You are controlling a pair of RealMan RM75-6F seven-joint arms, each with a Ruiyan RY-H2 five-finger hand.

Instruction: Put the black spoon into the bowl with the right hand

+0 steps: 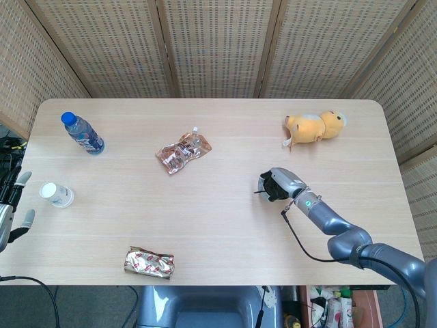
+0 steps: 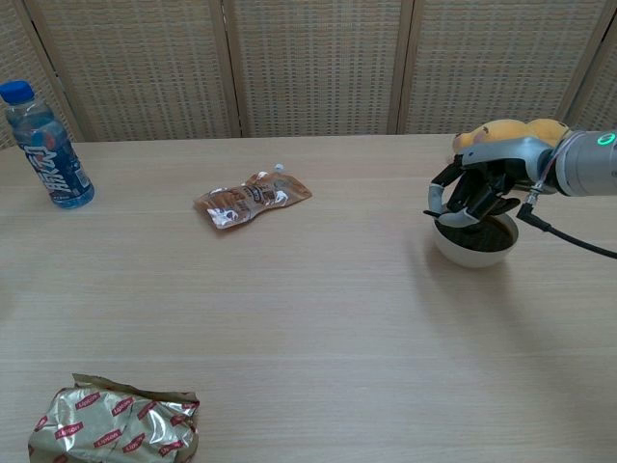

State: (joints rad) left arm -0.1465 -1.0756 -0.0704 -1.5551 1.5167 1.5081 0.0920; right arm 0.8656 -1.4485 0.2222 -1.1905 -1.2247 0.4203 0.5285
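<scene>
The white bowl [image 2: 471, 247] with a dark inside stands on the right part of the table; in the head view my right hand [image 1: 277, 184] covers nearly all of it. That right hand [image 2: 474, 188] hangs just over the bowl's rim, fingers curled down around the black spoon [image 2: 449, 218]. The spoon's dark end pokes out below the fingers at the bowl's left edge, and a thin black tip of the spoon [image 1: 257, 193] shows in the head view. My left hand [image 1: 9, 205] rests off the table's left edge, fingers apart, holding nothing.
A yellow plush toy [image 1: 315, 127] lies behind the bowl. A foil pouch [image 1: 183, 152] sits mid-table, a blue bottle [image 1: 83, 133] at the far left, a white cup [image 1: 57, 195] near the left edge and a Lipton packet [image 1: 149, 262] at the front.
</scene>
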